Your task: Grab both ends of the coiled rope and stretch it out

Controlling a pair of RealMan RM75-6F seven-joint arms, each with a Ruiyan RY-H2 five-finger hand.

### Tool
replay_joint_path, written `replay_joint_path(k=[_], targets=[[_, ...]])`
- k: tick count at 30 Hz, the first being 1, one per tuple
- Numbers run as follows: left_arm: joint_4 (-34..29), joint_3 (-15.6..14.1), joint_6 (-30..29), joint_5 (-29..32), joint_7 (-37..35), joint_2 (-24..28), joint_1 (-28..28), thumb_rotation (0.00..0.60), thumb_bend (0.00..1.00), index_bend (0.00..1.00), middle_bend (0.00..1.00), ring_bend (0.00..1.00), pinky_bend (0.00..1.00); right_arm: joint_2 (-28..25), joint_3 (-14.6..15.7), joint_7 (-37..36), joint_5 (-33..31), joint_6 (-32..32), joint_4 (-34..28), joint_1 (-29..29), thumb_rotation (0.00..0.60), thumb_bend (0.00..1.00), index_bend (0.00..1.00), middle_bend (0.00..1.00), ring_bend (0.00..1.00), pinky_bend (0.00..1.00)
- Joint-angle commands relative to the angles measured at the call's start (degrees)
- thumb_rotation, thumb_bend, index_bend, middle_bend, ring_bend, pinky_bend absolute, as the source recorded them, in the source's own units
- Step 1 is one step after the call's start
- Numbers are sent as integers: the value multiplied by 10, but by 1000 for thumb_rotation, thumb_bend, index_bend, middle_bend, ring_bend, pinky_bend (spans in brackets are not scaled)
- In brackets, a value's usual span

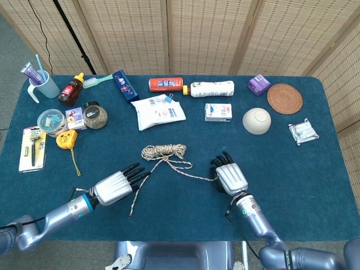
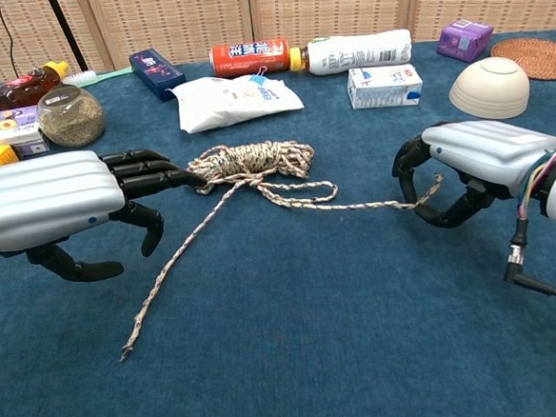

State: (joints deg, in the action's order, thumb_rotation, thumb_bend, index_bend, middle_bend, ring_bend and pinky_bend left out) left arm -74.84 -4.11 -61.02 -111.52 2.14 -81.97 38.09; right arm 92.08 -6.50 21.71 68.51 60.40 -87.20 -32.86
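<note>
From the head view, the coiled rope lies mid-surface on the blue cloth, its bundle intact. 1 free end trails toward the near edge; the other strand runs right into the right hand, whose fingers curl over it. The left hand reaches in with fingers extended toward the trailing strand, holding nothing.

From the chest view, the right hand appears to grip the rope's right end, though the fingers partly hide the contact. The left hand is spread, its fingertips close beside the bundle and above the loose strand, not closed on it.

So 1 of 2 ends looks secured. Left to do: take the loose end, then pull the hands apart until the coil pays out straight.
</note>
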Motion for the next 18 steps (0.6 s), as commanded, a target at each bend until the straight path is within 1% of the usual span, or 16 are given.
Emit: replay_joint_path(k=[1,8,10,18], targets=[[8,2,-3,9,9,-12,1,600,308,503,0,0,0,0,0,-5,1,-1,3,0,600,510,602,264,162,0],[26,3,-6,28,20,-43,4,600,308,532,0,0,0,0,1,-16,4,-4,11,1,600,510,602,263,162,0],[36,1,1,34,22,-56,8,600,308,532,0,0,0,-1,1,-19,3,-5,13,2,600,509,602,263,162,0],[58,-8,0,44,24,-78,12,600,308,524,0,0,0,-1,2,-27,5,-7,17,4,600,510,602,263,162,0]])
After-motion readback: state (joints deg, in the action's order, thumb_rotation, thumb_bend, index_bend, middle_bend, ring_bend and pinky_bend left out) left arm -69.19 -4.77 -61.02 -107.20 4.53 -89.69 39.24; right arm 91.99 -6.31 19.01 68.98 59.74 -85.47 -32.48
